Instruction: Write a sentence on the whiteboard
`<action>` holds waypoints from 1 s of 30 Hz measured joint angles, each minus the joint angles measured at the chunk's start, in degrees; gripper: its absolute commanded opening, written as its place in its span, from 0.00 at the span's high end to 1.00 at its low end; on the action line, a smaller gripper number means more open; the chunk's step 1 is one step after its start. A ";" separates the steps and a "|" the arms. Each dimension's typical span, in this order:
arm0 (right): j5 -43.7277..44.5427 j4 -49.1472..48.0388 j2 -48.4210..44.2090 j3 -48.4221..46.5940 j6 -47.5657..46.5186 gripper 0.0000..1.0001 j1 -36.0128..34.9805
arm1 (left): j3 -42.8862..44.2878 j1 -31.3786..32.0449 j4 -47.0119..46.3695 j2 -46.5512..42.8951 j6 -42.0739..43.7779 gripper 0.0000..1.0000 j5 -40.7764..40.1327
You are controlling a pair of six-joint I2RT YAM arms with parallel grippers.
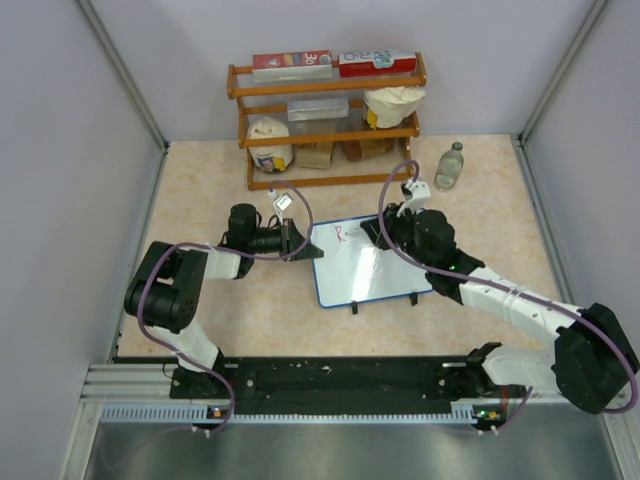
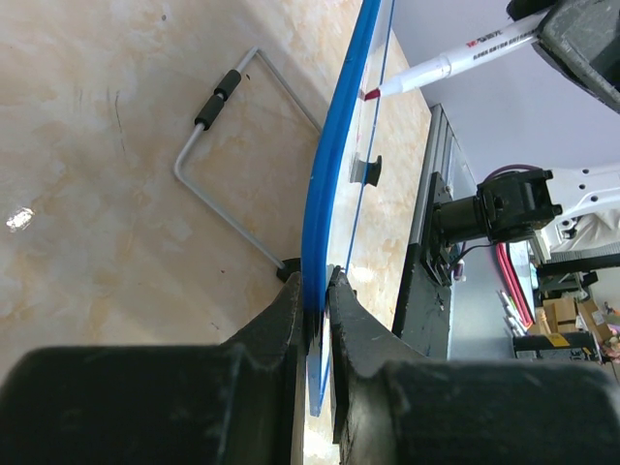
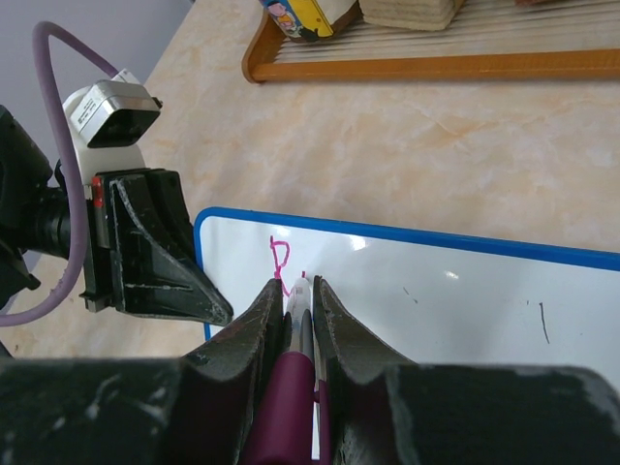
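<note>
The whiteboard, white with a blue frame, lies on the table between the arms. My left gripper is shut on its left edge; the left wrist view shows the jaws clamped on the blue frame. My right gripper is shut on a magenta marker, its tip touching the board near the top left corner. Of the sentence, only a pink "R" and a small stroke beside it show. The marker tip also shows in the left wrist view.
A wooden rack with boxes and bags stands at the back. A clear bottle stands right of it. A wire stand is under the board. The arms' black rail runs along the near edge.
</note>
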State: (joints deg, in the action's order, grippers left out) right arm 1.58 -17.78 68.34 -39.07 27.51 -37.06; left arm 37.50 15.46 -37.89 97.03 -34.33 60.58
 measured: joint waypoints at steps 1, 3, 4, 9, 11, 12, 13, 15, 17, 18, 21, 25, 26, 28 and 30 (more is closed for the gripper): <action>-0.09 -0.02 -0.09 0.24 0.00 1.00 0.00 | 0.00 0.00 0.07 0.00 0.00 1.00 -0.04; -0.37 -0.28 -0.33 0.81 0.02 1.00 0.00 | 0.02 0.00 0.17 0.00 0.00 1.00 -0.15; -0.44 -0.20 -0.48 0.94 0.04 1.00 0.00 | 0.02 0.00 0.17 0.00 0.00 1.00 -0.15; -0.92 -0.31 -0.98 1.81 0.04 1.00 0.00 | 0.02 0.00 0.20 0.00 0.00 1.00 -0.15; -1.20 -0.33 -1.25 2.23 0.09 1.00 0.00 | 0.02 0.00 0.20 0.00 0.00 1.00 -0.15; -1.27 -0.35 -1.40 2.34 0.09 1.00 0.00 | 0.02 0.00 0.22 0.00 0.00 1.00 -0.15; -1.33 -0.31 -1.55 2.54 0.07 1.00 0.00 | 0.02 0.00 0.20 0.00 0.00 1.00 -0.13; -1.46 -0.35 -1.79 2.86 0.07 1.00 0.00 | 0.02 0.00 0.22 0.00 0.00 1.00 -0.15; -1.49 -0.37 -1.97 3.06 0.09 1.00 0.00 | 0.02 0.00 0.22 0.00 0.00 1.00 -0.13; -1.49 -0.37 -1.97 3.06 0.09 1.00 0.00 | 0.02 0.00 0.20 0.00 0.00 1.00 -0.13; -1.44 -0.22 -2.23 3.06 0.17 1.00 0.00 | 0.02 0.00 0.20 0.00 0.02 1.00 -0.11; -1.25 -0.31 -3.48 3.06 0.22 1.00 0.00 | 0.11 0.00 0.20 0.00 0.04 1.00 0.04; -1.22 -0.52 -3.69 3.06 0.22 1.00 0.00 | 0.11 0.00 0.20 0.00 0.07 1.00 0.07; -1.25 -1.16 -3.80 2.99 0.24 1.00 0.00 | 0.11 0.00 0.22 0.00 0.07 1.00 0.07; -1.25 -1.33 -3.78 2.84 0.24 1.00 0.00 | 0.11 0.00 0.22 0.00 0.11 1.00 0.07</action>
State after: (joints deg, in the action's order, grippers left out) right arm 0.34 -19.11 64.55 -36.23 27.75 -37.06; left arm 37.60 15.46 -37.67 97.03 -34.22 60.64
